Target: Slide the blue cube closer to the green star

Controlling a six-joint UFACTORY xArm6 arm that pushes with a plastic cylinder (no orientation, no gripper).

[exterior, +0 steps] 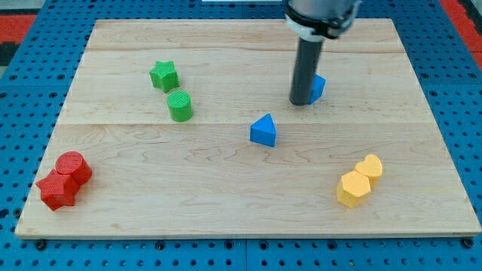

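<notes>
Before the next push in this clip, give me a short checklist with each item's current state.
1. My tip visible on the board: ok.
2. Tip against the blue cube: cannot tell; the rod hides most of the cube.
3. Tip on the cube's far side from the green star: not ok; it stands on the cube's left, between cube and star.
4. Path from cube to star free of blocks: ok; the blue triangle and green cylinder lie lower.
5. Cube near the star: not ok; they are far apart.
</notes>
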